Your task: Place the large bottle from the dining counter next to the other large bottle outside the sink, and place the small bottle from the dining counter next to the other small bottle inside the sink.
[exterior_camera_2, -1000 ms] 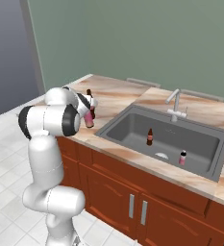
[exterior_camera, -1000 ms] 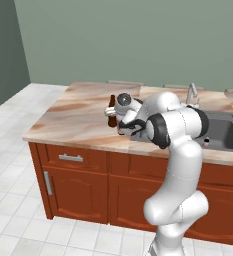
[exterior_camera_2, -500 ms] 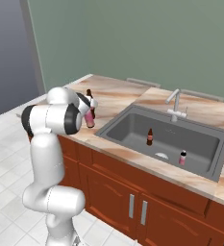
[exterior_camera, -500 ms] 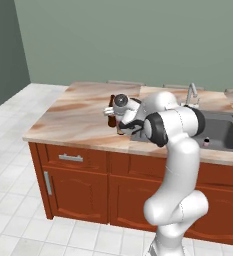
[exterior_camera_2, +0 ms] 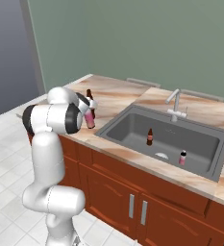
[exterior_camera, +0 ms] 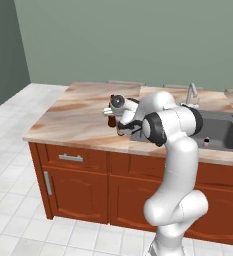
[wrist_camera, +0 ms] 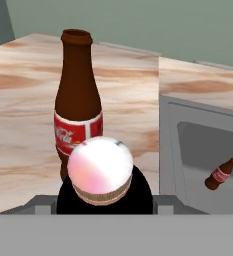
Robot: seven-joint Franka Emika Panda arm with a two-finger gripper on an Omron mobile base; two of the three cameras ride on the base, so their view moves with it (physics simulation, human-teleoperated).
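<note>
Plain sage-green wall (exterior_camera: 138, 40) behind everything, flat and bare. Darker green side wall (exterior_camera: 5, 50) off to the left in the left base view, still green with a greyish-blue panel (exterior_camera_2: 10, 53) beyond it in the right base view. Pale tiled floor (exterior_camera: 13, 200), big square tiles with thin grey grout. Reddish-brown wood cabinets (exterior_camera: 78, 185) underneath, with a drawer carrying a horizontal silver handle (exterior_camera: 70, 158) and doors with vertical bar handles (exterior_camera_2: 131, 206). Beige-pink marbled stone surface (exterior_camera: 73, 117) on top. Soft even light, no hard shadows, very rendered look overall.
</note>
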